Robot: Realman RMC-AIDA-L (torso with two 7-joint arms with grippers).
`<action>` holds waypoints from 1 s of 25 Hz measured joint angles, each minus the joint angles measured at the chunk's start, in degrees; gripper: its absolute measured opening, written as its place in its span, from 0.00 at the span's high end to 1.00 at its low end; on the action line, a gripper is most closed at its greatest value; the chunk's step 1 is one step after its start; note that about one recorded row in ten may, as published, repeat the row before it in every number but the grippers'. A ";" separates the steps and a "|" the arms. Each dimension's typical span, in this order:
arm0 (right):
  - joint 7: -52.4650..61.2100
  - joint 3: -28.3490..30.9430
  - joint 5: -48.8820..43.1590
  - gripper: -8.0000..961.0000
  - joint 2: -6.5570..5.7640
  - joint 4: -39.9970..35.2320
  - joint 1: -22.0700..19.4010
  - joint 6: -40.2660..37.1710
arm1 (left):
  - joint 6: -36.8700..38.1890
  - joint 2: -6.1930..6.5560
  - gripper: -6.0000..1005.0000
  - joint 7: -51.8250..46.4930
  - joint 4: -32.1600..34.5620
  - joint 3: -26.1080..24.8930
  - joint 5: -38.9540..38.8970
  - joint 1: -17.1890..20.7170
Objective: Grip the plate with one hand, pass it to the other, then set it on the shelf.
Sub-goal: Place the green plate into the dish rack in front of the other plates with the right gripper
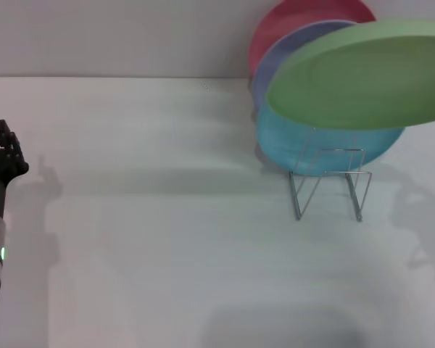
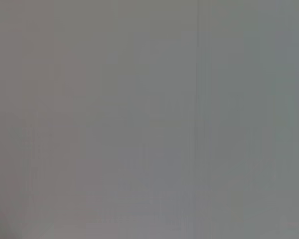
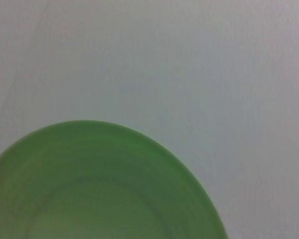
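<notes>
- Placement on the small silver wire rack (image 1: 328, 181) appears to be the step in hand: the large round light green plastic plate (image 1: 362, 72) is held in the air on the right, tilted slightly, above and just in front of the rack.
- The right gripper is clenched; the green plate fills the near part of the right wrist view (image 3: 97, 189), which suggests it is carried by that arm.
- The rack's far slots are already taken by a turquoise plate (image 1: 275, 141), a lavender plate (image 1: 275, 61) and a pink plate (image 1: 275, 25), all standing on edge.
- For a clean placement, the green plate would probably need to be turned nearly upright and its lower rim guided into the free near loops, clear of the turquoise plate.
- A slow descent is advised, since the light wire rack could be pushed or tipped.
- The left gripper (image 1: 7, 145), black on a silver-white arm, is parked at the far left edge, well apart from the plates; the state of its jaws cannot be told.
</notes>
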 joint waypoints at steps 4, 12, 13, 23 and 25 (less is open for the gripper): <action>-0.22 -0.30 0.00 0.97 -1.43 -0.02 0.45 2.17 | -1.95 -0.19 0.67 1.01 0.07 -0.88 -0.01 -0.06; -0.86 -0.60 -0.29 0.97 -1.43 -2.35 0.81 4.72 | -4.39 -0.25 0.67 1.23 0.62 -1.27 -0.30 -0.13; -0.86 -0.60 -0.29 0.97 -1.43 -2.35 0.81 4.72 | -4.68 -0.28 0.67 1.23 0.66 -1.28 -0.28 -0.13; -0.36 -0.69 -0.35 0.97 -0.42 -4.35 -0.45 5.01 | -4.98 -0.34 0.67 1.28 1.65 -1.27 -0.10 0.35; -0.22 -0.69 -0.35 0.97 -0.31 -4.64 -0.71 5.03 | -4.99 -0.34 0.67 1.29 1.75 -1.21 -0.10 0.39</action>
